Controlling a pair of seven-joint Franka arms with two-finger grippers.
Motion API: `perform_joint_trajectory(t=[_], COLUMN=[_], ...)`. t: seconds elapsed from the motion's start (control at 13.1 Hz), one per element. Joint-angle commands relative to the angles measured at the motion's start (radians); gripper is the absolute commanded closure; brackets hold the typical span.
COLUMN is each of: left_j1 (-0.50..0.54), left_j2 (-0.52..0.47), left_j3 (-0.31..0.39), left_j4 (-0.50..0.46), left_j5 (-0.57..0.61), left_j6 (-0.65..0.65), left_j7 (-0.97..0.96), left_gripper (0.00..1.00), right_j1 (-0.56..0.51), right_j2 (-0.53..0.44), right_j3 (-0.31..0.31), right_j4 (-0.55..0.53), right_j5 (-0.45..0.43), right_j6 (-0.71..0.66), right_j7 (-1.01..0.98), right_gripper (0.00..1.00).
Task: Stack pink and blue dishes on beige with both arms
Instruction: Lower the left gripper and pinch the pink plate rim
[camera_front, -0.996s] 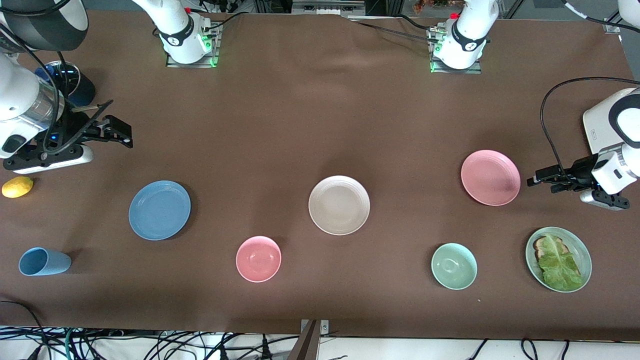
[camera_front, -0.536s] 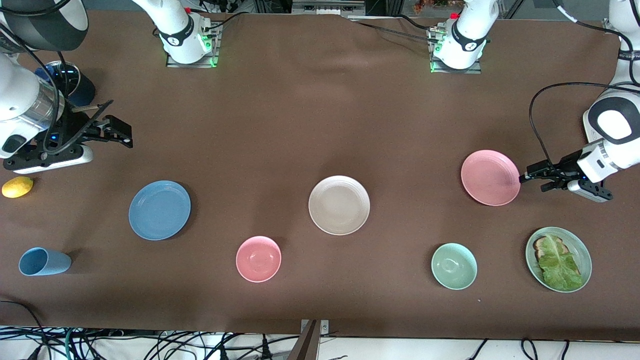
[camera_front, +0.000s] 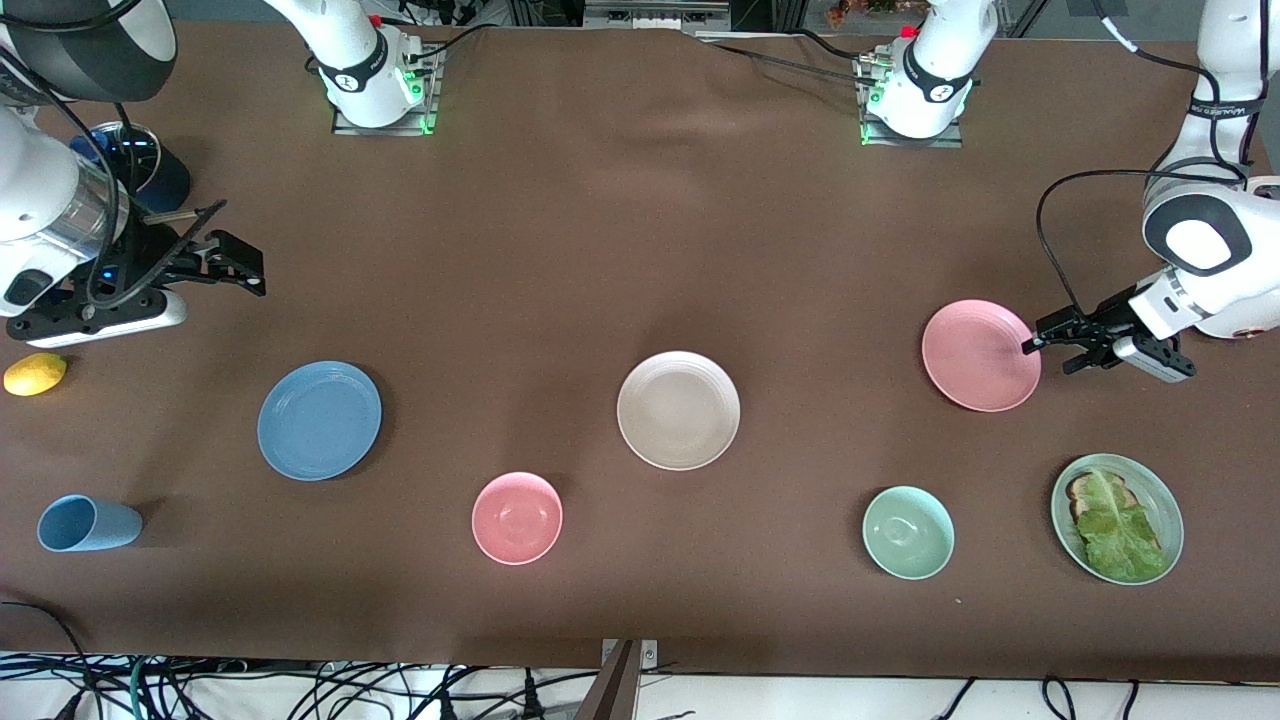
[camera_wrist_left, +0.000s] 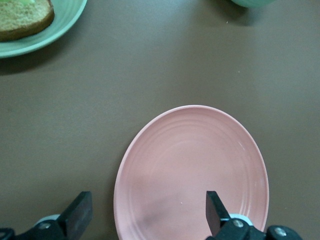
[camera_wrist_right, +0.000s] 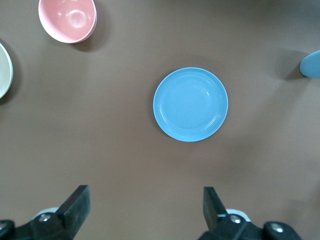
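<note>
A: Entry, nearest row first. What lies closest to the front camera?

B: Toward the right arm's end, a light blue cup (camera_front: 87, 524) on its side; then a small deep pink bowl (camera_front: 517, 517), a pale green bowl (camera_front: 908, 532), and a pale green plate with lettuce on toast (camera_front: 1161, 505) at the left arm's end.

A: Next row?

B: The three ridged flat plates, all flat on the brown desk (camera_front: 600, 250), well apart. Medium blue round plate (camera_front: 319, 420) toward the right arm's end, cream-beige round plate (camera_front: 678, 410) mid-desk, pastel pink round plate (camera_front: 980, 355) toward the left arm's end. Nothing stacked yet. A yellow lemon (camera_front: 35, 373) sits at the desk edge.

A: Hands?

B: Left hand (camera_front: 1048, 353) low at the pink plate's rim, fingers spread, one finger over the plate, grasping nothing. Right hand (camera_front: 240, 272) released too, over bare desk, the blue plate in its wrist view.
</note>
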Motion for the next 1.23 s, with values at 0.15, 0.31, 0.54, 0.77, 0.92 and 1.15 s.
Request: perform_joint_trajectory(t=[0.15, 0.31, 0.54, 0.77, 0.92, 1.15], left_j1=[0.010, 0.012, 0.013, 0.013, 0.013, 0.013], left_j2=[0.046, 0.060, 0.065, 0.060, 0.059, 0.062], left_j3=[-0.003, -0.001, 0.006, 0.006, 0.006, 0.006], left_j4=[-0.001, -0.001, -0.007, -0.007, -0.007, -0.007], left_j5=[-0.071, -0.077, -0.087, -0.085, -0.085, -0.085], left_j6=[0.035, 0.036, 0.035, 0.024, 0.023, 0.023], left_j7=[0.046, 0.031, -0.039, -0.125, -0.145, -0.177], left_gripper=[0.00, 0.00, 0.02, 0.03, 0.06, 0.27], right_j1=[0.000, -0.001, 0.000, 0.000, 0.000, 0.000], right_j2=[-0.001, 0.000, 0.000, 0.000, -0.001, -0.001], right_j3=[0.004, 0.004, 0.005, 0.005, 0.005, 0.005], right_j4=[0.015, 0.015, 0.015, 0.015, 0.015, 0.015], right_j5=[-0.013, -0.013, -0.013, -0.013, -0.015, -0.015], right_j6=[-0.007, -0.007, -0.008, -0.007, -0.007, -0.005], right_j7=[-0.005, -0.005, -0.005, -0.004, -0.005, -0.005], right_gripper=[0.00, 0.00, 0.00, 0.00, 0.00, 0.00])
